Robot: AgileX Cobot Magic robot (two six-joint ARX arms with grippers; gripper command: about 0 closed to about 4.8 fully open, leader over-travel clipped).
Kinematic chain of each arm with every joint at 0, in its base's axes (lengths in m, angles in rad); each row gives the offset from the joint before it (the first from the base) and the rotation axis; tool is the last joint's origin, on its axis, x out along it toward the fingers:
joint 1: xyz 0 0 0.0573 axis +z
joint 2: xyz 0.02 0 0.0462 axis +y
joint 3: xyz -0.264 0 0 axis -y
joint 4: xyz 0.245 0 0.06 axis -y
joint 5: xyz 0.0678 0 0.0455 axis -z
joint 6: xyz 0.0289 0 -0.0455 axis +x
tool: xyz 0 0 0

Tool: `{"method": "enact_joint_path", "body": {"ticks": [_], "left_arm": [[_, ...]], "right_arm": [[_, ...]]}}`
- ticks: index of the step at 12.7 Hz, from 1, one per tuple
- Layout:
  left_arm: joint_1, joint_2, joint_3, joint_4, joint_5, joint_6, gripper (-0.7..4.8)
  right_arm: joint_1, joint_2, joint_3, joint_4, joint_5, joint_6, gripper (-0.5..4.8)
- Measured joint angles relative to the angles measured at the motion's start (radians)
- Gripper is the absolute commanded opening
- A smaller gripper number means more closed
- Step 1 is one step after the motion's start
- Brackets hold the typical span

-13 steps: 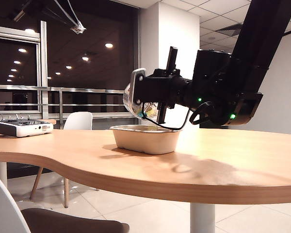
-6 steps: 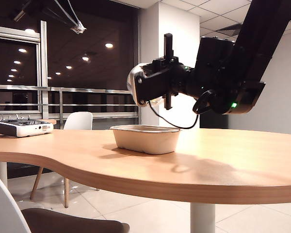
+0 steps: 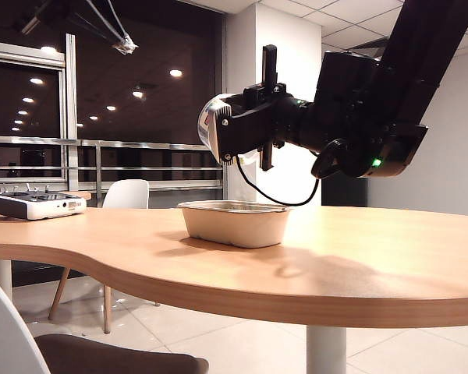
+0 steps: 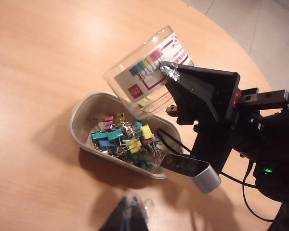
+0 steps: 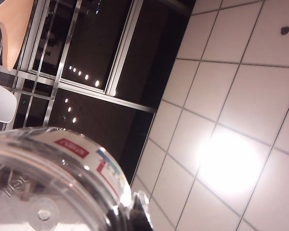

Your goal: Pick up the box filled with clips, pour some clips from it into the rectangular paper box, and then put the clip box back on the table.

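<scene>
The box filled with clips (image 3: 208,128), a clear round jar with a white label, hangs tilted on its side above the rectangular paper box (image 3: 234,224). My right gripper (image 3: 223,126) is shut on it. From the left wrist view the box filled with clips (image 4: 142,72) leans over the rectangular paper box (image 4: 79,113), where several teal, yellow and pink clips (image 4: 125,140) lie; one yellow clip shows inside the jar. My right gripper (image 4: 169,91) clamps its side. My left gripper (image 4: 130,211) is shut and empty, above bare table. The right wrist view shows the jar (image 5: 48,187) against a finger (image 5: 139,214).
A white-grey controller (image 3: 35,205) lies at the far left of the wooden table (image 3: 359,273). A white chair (image 3: 129,193) stands behind the table. The right arm's black body (image 3: 366,117) and its cable hang over the table's right half.
My right gripper has risen from the paper box's rim and rolled, lifting the jar well above the box. The paper box and my left gripper stayed still.
</scene>
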Motion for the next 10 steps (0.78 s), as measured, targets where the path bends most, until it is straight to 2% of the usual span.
{"method": "enact_joint_path", "body": {"ticks": [3, 5, 10], "left_arm": [[-0.001, 0.0, 0.0, 0.0, 0.001, 0.0, -0.06], [0.0, 0.0, 0.0, 0.0, 0.0, 0.0, -0.06], [-0.001, 0.0, 0.0, 0.0, 0.001, 0.0, -0.06]], "right_arm": [[0.002, 0.0, 0.0, 0.0, 0.013, 0.005, -0.03], [-0.002, 0.001, 0.0, -0.061, 0.013, 0.099, -0.03], [-0.003, 0.018, 0.0, -0.042, 0.013, 0.114, -0.03]]}}
